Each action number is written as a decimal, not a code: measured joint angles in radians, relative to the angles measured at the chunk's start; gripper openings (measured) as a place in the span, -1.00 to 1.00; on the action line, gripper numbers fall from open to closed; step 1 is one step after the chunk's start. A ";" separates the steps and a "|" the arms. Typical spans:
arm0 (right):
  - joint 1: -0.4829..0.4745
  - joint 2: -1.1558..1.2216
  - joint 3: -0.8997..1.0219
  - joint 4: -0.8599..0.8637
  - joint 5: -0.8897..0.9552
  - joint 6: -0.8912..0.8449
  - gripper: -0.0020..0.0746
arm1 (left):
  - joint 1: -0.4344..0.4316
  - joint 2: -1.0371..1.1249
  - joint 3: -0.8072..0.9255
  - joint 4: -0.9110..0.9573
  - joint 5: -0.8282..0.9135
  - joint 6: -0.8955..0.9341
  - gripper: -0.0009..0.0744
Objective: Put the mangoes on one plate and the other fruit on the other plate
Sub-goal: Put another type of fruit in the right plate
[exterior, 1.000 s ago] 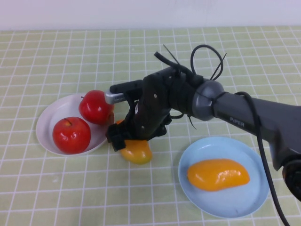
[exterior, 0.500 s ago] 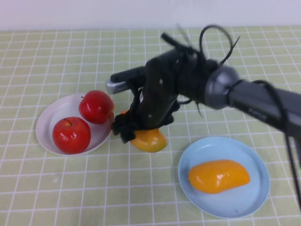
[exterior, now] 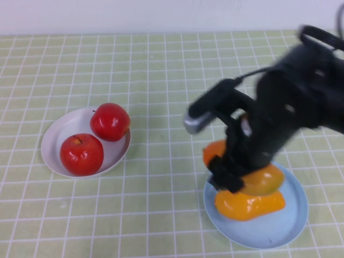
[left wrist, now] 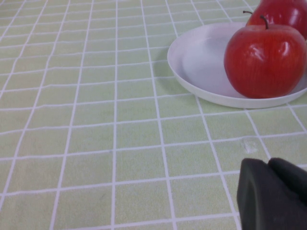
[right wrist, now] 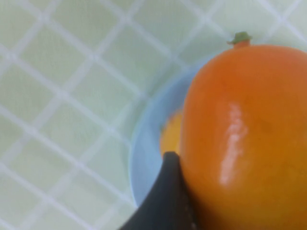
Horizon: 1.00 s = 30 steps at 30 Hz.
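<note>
- Two red apples sit on the white plate (exterior: 56,141) at the table's left: one apple (exterior: 81,154) toward the near rim, the other apple (exterior: 110,121) behind it toward the plate's right edge, the two just beside each other.
- Both show again in the left wrist view, the nearer apple (left wrist: 265,61) resting inside the plate's rim (left wrist: 192,72).
- The right gripper (exterior: 232,173) hangs over the left rim of the light blue plate (exterior: 293,223), pinching the held mango (exterior: 257,177) between its fingers.
- The held mango lies just above the second mango (exterior: 252,204), which rests on the blue plate; whether the two touch cannot be told.
- In the right wrist view the held mango (right wrist: 244,139) fills much of the picture's right side, stem end up, with one dark finger (right wrist: 165,201) pressed against its side and the blue plate's rim (right wrist: 144,153) below it.
- The left gripper (left wrist: 271,194) shows only as a dark tip low over the green checked tablecloth (exterior: 161,70), near the white plate; it is pressed together.
</note>
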 joint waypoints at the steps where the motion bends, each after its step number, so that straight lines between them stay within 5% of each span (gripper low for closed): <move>1: -0.004 -0.037 0.053 0.000 -0.024 -0.022 0.53 | 0.000 0.000 0.000 0.000 0.000 0.000 -0.97; 18: -0.051 -0.170 0.469 0.252 -0.192 -0.771 0.53 | 0.000 0.000 0.000 0.000 0.000 0.000 -0.98; 30: -0.095 -0.109 0.487 0.257 -0.297 -0.839 0.53 | 0.000 0.000 0.000 0.000 0.000 0.000 -0.98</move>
